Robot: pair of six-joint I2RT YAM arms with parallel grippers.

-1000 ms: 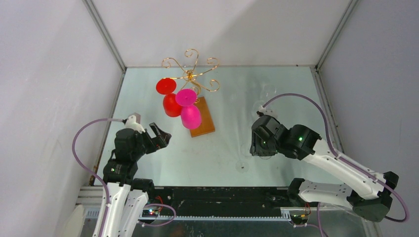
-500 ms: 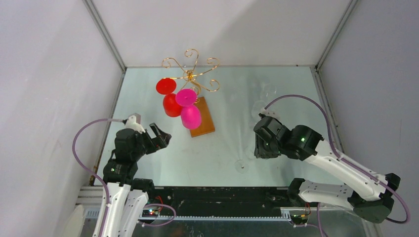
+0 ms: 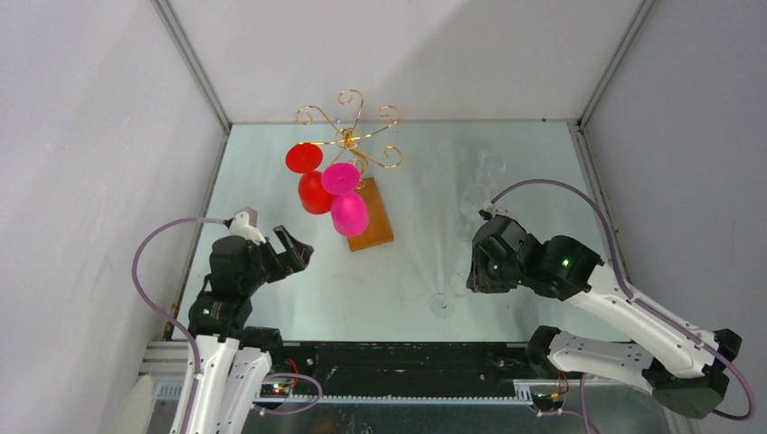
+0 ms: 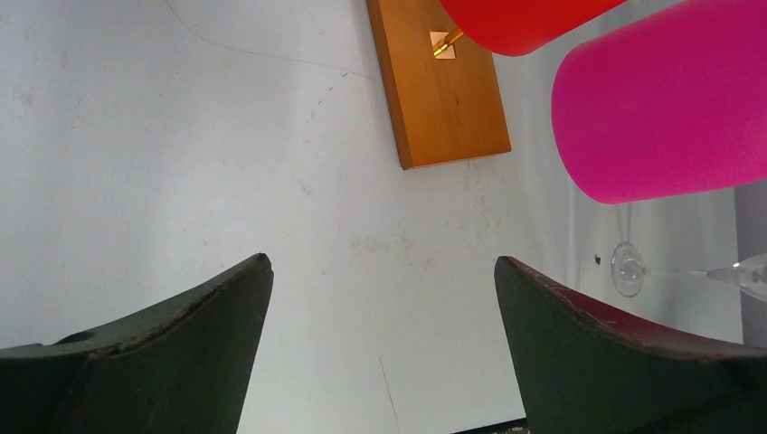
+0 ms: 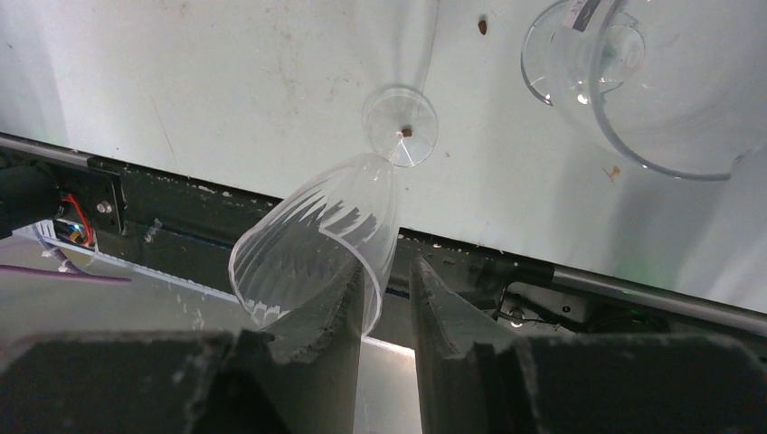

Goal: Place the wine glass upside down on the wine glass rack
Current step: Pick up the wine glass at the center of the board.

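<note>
Wine glass (image 5: 317, 244), upright well right of the rack (image 3: 348, 136), has its rim between the right gripper's (image 5: 389, 271) fingers, now closer together, pinch unclear, seen only by wrist; left gripper (image 4: 382, 262) gapes.

Wine glass (image 5: 312, 237) rim partly behind fingers (image 5: 321, 362)

No readable txt, labels, brands, nos. or signs in any view. Small dark-and-white mark by the foot of a clear glass (image 5: 671, 108), top edge of right wrist view: too small to read.
</note>
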